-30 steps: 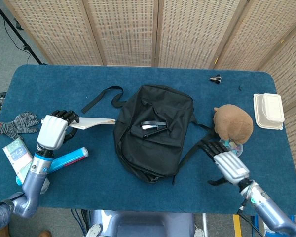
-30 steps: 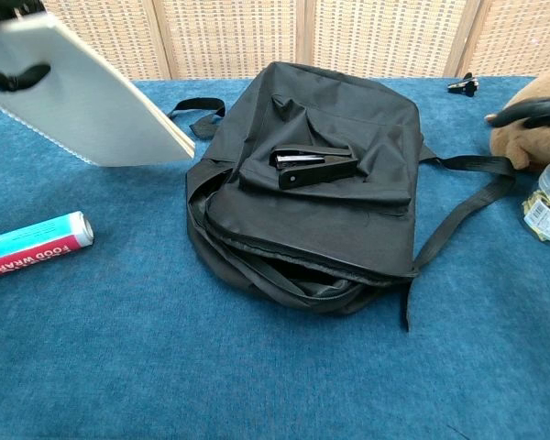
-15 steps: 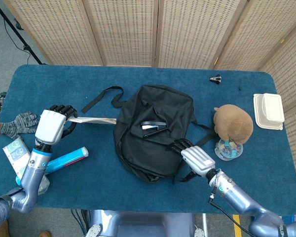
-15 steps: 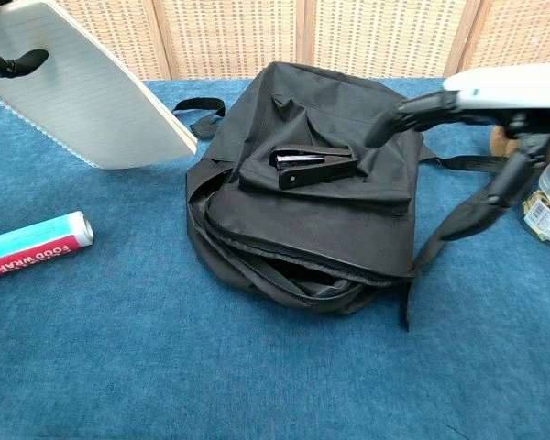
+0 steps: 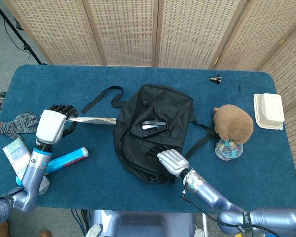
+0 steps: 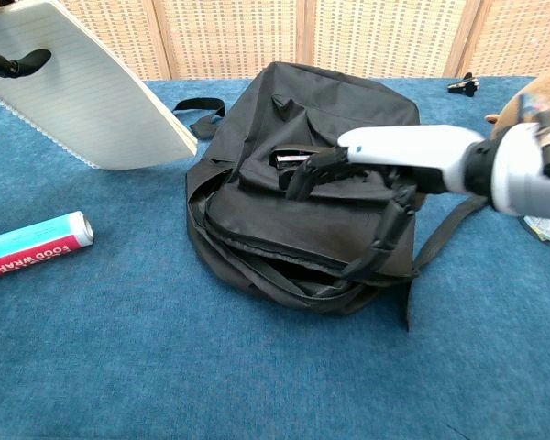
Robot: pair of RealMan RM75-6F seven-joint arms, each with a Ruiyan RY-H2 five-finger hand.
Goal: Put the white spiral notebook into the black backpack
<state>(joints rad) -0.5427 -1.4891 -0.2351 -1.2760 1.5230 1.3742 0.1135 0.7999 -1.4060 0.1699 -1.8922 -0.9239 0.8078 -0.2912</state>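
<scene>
Holding the white spiral notebook (image 6: 82, 87) up off the table, the left hand (image 5: 53, 126) gripped its outer end; long axis ran toward the black backpack (image 5: 155, 131), near edge just beside the bag's left side. Right hand (image 6: 385, 160) was nearer the bag, fingers (image 6: 380, 234) spread over the front flap, prob. touching the zip mouth, though whether it gripped fabric I couldn't tell.

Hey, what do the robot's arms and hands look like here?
Both arms are glossy blue-grey metal. The left hand and right hand each have a white shell on the back and black fingers. A thin black cable shows by the right wrist.
</scene>
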